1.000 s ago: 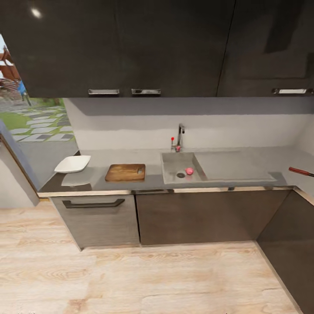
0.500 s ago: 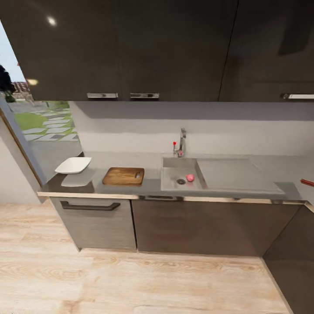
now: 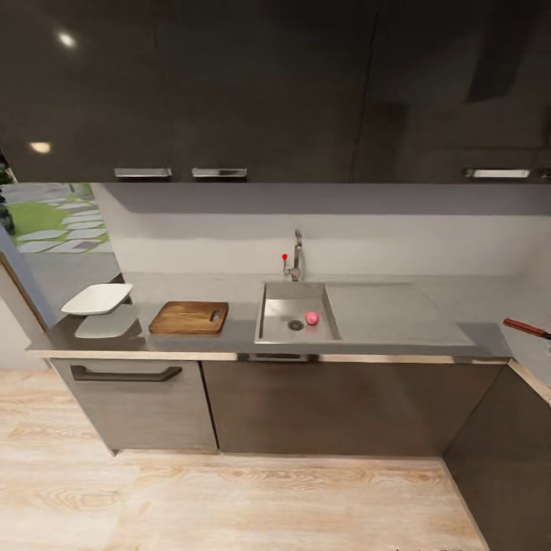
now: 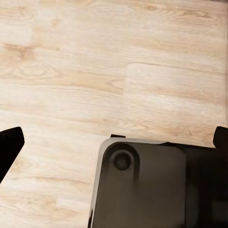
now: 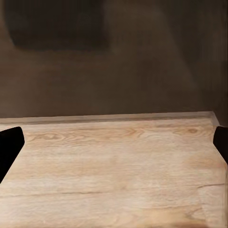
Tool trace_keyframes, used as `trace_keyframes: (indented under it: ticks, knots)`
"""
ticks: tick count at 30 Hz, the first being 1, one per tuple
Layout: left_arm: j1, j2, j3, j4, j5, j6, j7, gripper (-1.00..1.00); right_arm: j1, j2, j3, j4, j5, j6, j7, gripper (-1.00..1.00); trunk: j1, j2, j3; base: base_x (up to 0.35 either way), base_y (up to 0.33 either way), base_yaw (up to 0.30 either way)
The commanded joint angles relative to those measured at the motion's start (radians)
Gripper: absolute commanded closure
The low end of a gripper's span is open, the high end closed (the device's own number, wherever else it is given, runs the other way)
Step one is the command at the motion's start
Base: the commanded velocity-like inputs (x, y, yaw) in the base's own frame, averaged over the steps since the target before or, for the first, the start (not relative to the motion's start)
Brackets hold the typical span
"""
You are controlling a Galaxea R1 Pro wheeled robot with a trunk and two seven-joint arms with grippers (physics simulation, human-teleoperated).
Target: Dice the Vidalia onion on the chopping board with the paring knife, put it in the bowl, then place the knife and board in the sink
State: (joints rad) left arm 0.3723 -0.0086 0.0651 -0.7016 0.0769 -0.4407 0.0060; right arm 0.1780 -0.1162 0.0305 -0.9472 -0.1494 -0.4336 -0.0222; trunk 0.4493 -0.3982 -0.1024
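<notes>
Both sets of fingers, left [image 4: 114,147] and right [image 5: 114,147], are spread wide over bare floor [image 4: 71,71], gripping nothing. Onion [image 3: 311,317] is far off in the sink [image 3: 297,291], beside the drain; board [image 3: 189,317] and bowl [image 3: 97,299] on the worktop [image 3: 398,314].

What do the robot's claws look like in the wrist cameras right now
Little shows. The left claw appears as two black fingertips at the picture's side edges, and the right claw likewise, with black tips. They look plain and matte, with no visible markings or cables.
</notes>
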Motion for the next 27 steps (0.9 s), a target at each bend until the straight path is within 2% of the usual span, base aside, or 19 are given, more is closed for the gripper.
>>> trace_keyframes:
  ticks: [1,19,27]
  knots:
    - [0.000,-0.001,0.001,-0.001,0.006,-0.001,-0.001,-1.00,0.000,-0.001,0.003,-0.001,-0.007,-0.002,-0.002,-1.00,0.001,-0.002,0.000,0.018,-0.038,-0.170]
    - [0.000,-0.001,0.001,-0.003,0.006,-0.001,-0.001,-1.00,0.000,0.000,0.003,-0.001,-0.007,-0.002,-0.004,-1.00,0.001,-0.002,0.025,0.002,-0.004,-0.135]
    - [0.000,-0.001,0.001,-0.003,0.006,-0.001,-0.001,-1.00,0.000,0.000,0.003,-0.001,-0.007,-0.002,-0.004,-1.00,0.001,-0.002,0.033,0.000,-0.042,-0.042]
